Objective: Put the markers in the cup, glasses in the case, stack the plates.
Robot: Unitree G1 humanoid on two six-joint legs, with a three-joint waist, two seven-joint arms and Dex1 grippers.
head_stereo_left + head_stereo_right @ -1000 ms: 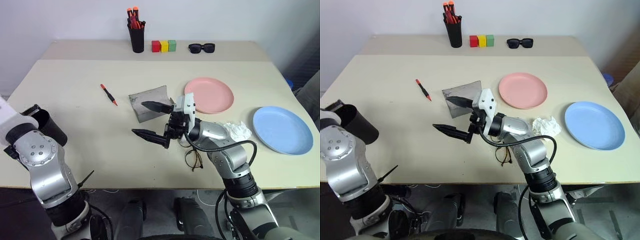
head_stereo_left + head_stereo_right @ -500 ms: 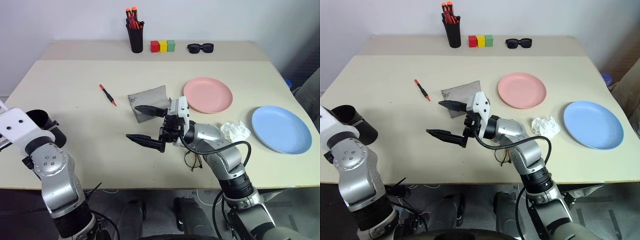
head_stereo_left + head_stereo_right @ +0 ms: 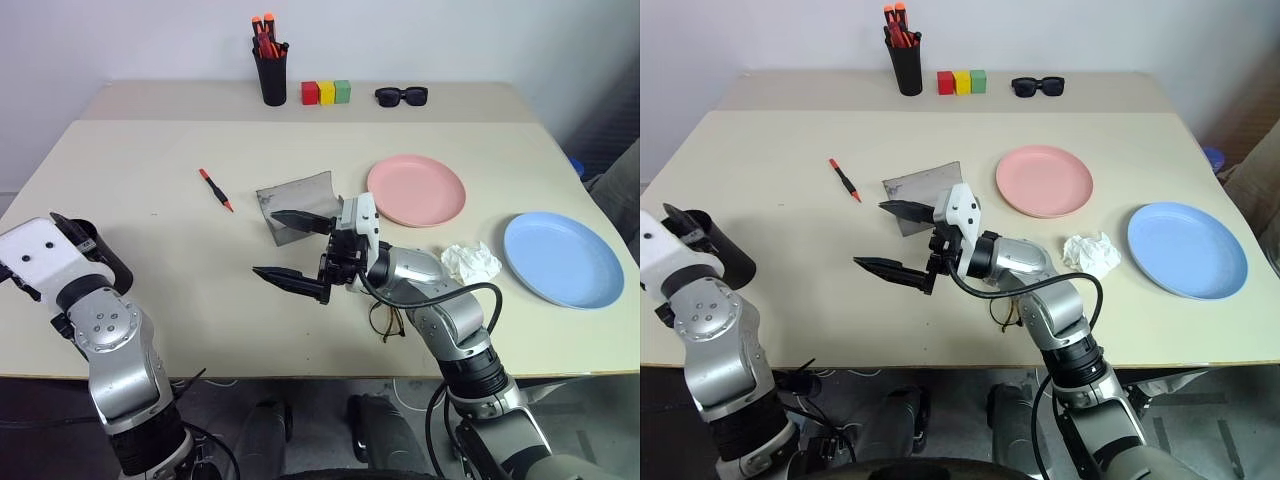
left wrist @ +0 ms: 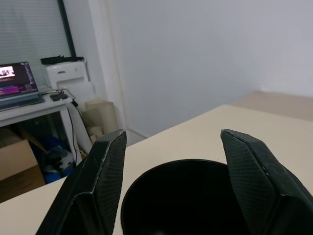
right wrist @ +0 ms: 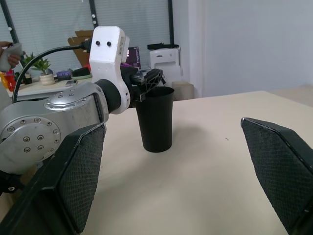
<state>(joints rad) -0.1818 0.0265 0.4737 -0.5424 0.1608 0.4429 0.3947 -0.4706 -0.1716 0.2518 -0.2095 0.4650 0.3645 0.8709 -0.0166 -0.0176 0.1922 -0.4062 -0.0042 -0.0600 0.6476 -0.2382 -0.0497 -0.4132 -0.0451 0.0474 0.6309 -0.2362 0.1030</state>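
**A:** How are the grippers sitting?

**B:** I'm seeing the left gripper with its fingers spread apart, one on each side of the mouth of the cup, which is standing upright near the table's left front corner. I can't tell whether the fingers are touching the rim. The right gripper is hanging over the middle of the table with its jaws wide apart and nothing between them, pointing towards the left side.

**A:** And what is lying around the right one?

**B:** The case is lying just behind its upper finger, partly covered by it. The glasses are peeking out from under the right forearm, near the front edge. A crumpled white tissue is sitting to the right of that arm.

**A:** Markers and plates?

**B:** I'm making out one red-orange marker lying flat on the table, left of the case and well apart from the cup. The pink plate is resting right of the case, and the blue plate is lying apart from it nearer the right edge, so they're not stacked.

**A:** Anything at the back?

**B:** A pen holder with red-tipped pens, three coloured blocks and black sunglasses are lining the far edge
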